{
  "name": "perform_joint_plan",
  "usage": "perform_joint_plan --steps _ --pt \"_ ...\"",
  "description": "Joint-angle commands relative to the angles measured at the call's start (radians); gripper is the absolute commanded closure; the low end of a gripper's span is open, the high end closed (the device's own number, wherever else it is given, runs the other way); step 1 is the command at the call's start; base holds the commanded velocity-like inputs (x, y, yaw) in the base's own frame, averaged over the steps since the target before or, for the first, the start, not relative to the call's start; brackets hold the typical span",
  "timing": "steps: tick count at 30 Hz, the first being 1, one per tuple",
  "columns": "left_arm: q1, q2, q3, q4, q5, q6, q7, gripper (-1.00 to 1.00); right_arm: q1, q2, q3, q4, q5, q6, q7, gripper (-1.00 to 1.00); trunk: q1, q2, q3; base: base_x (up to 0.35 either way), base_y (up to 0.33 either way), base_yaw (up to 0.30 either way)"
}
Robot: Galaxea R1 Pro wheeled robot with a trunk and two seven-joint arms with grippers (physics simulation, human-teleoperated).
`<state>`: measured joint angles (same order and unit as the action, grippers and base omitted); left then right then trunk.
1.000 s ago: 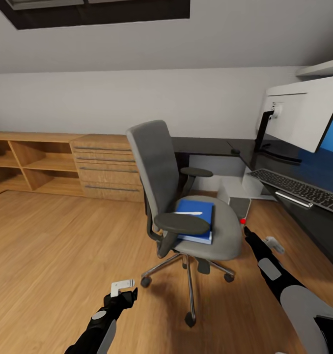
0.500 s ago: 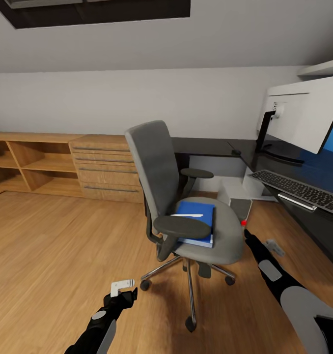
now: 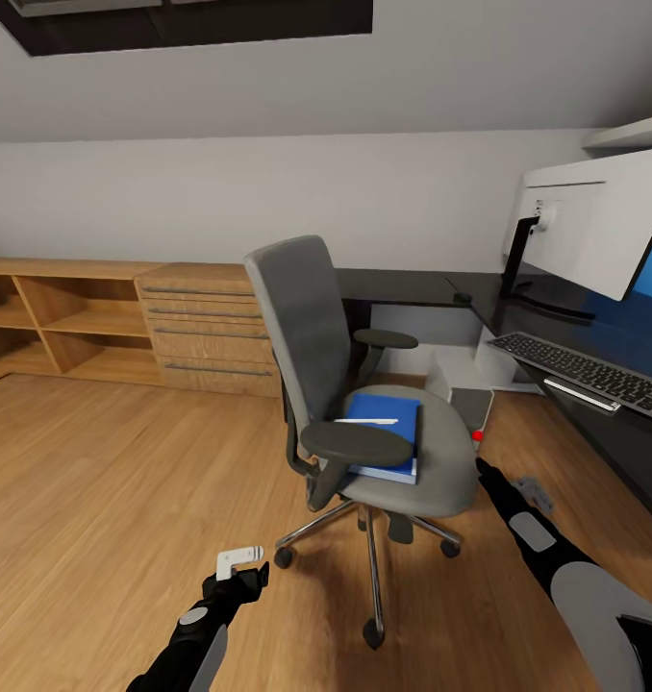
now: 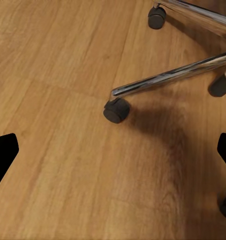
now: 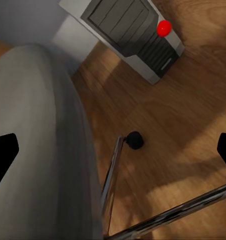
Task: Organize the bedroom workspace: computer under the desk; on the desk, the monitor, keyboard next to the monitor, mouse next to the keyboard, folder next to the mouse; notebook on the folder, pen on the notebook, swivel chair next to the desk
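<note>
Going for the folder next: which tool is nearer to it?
Right. The right tool sits just off the seat edge of the swivel chair bearing the folder; the left tool hangs lower, by the chair's base.

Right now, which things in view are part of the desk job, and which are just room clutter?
Job:
swivel chair
folder on its seat
white pen-like item on top of it
keyboard
monitor
desk
computer on the floor

Not the job:
oak drawer chest
open oak shelves
</note>
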<state>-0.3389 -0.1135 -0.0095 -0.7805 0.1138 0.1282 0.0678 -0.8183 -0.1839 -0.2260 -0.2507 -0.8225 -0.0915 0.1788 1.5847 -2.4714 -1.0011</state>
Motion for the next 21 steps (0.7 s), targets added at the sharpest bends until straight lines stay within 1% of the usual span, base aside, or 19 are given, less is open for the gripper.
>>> perform_joint_plan --steps 1,4,8,10,21 --pt "0.000 0.000 -0.001 -0.002 0.010 0.005 0.005 -1.00 -0.001 0.000 -0.001 0.002 -0.011 -0.002 0.007 -1.00 0.000 0.000 -0.001 0.000 0.000 0.000" --pt "0.000 0.000 -0.001 -0.003 0.010 0.005 0.006 -1.00 -0.001 0.000 -0.002 0.003 -0.010 -0.001 0.007 -1.00 0.000 0.000 -0.001 0.000 0.000 0.000" --pt "0.000 0.000 -0.001 -0.003 0.010 0.005 0.009 -1.00 -0.001 0.000 -0.002 0.004 -0.010 -0.001 0.007 -1.00 0.015 -0.028 -0.013 0.000 0.000 0.000" --pt "0.000 0.000 -0.001 -0.003 0.010 0.005 0.010 -1.00 -0.001 0.001 -0.003 0.005 -0.010 -0.001 0.007 -1.00 0.016 -0.029 -0.021 0.000 0.000 0.000" --pt "0.000 0.000 -0.001 -0.003 0.010 0.005 0.006 -1.00 -0.001 0.001 0.000 0.004 -0.010 -0.001 0.007 -1.00 0.016 -0.029 -0.021 0.000 0.000 0.000"
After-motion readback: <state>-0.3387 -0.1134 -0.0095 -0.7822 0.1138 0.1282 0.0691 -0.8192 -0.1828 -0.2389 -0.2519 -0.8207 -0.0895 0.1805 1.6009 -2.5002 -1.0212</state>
